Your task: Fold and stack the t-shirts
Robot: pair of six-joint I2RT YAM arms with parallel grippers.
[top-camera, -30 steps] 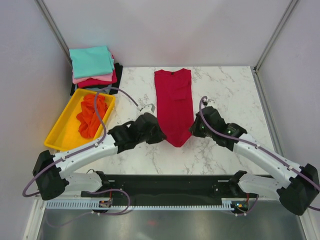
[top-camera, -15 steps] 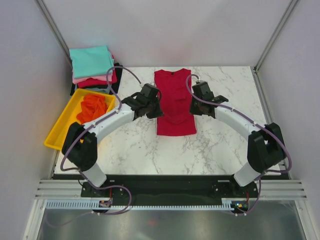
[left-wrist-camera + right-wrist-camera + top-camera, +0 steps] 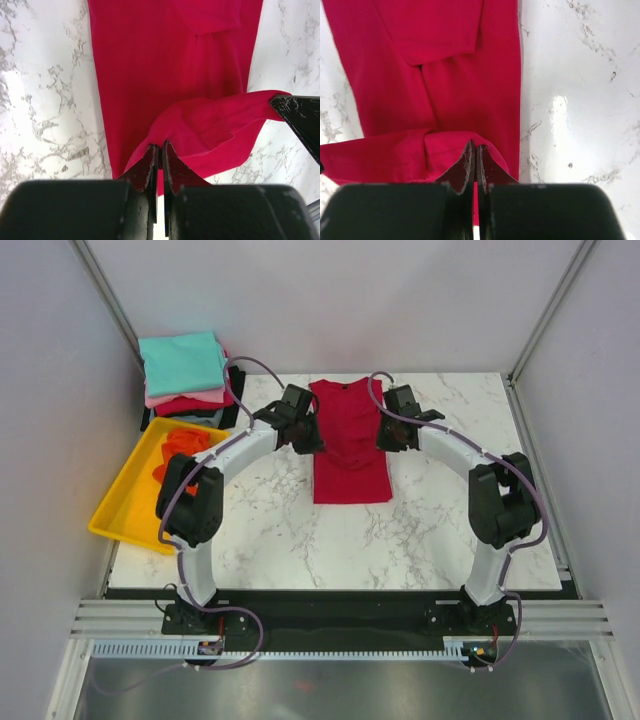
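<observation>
The crimson red t-shirt (image 3: 350, 445) lies lengthwise on the marble table, its near hem lifted and carried over the body. My left gripper (image 3: 308, 437) is shut on the hem's left corner; in the left wrist view my left gripper (image 3: 160, 147) pinches the red cloth (image 3: 165, 65). My right gripper (image 3: 388, 435) is shut on the right corner; in the right wrist view my right gripper (image 3: 474, 147) pinches the red cloth (image 3: 445, 75). The orange t-shirt (image 3: 180, 452) lies crumpled in the yellow tray. A stack of folded shirts (image 3: 183, 370), teal on top, sits at the far left.
The yellow tray (image 3: 125, 508) sits at the table's left edge, just near of the folded stack. Grey walls close the table on the left, far and right sides. Both arms stretch far out over the marble table (image 3: 440, 530).
Both grippers have carried the red shirt's near hem away from the bases toward the collar. The shirt is now shorter, doubled over itself, and both arms are stretched out.
</observation>
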